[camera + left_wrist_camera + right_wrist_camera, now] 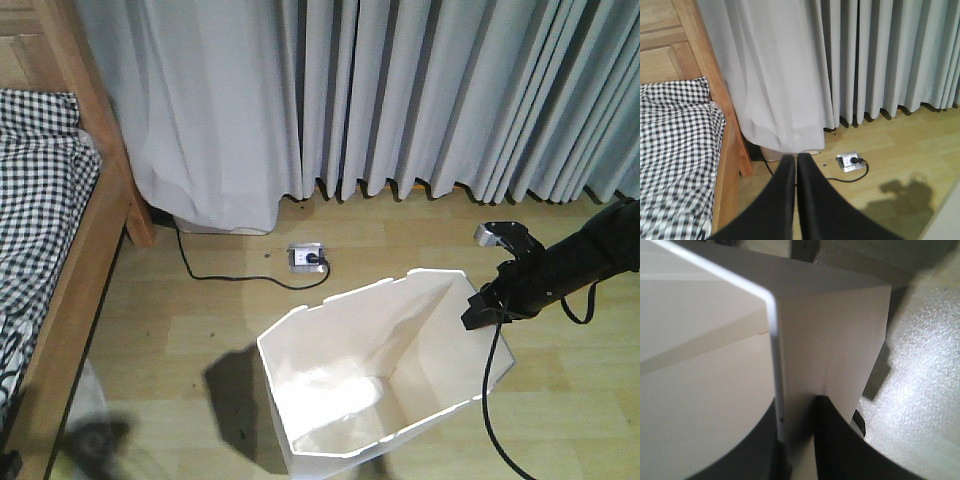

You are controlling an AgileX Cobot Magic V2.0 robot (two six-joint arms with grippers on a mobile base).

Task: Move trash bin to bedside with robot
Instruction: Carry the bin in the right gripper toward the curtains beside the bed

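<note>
The white trash bin (pixel 340 370) hangs above the wooden floor at the lower middle, tilted, with its cream inside showing. My right gripper (pixel 483 308), on a slim black arm coming in from the right, is shut on the bin's right rim. In the right wrist view the gripper (pixel 797 407) has the thin bin wall (pixel 830 325) between its two fingers. The bed (pixel 95 250) with checkered bedding runs along the left, some way from the bin. My left gripper (pixel 796 159) is shut and empty, pointing at the floor beside the bed (pixel 675 150).
Grey curtains (pixel 400 90) hang along the back wall. A floor socket (pixel 308 258) with a black cable plugged in lies between the bin and the curtains; it also shows in the left wrist view (pixel 850 161). A black cable (pixel 490 400) trails from the right arm.
</note>
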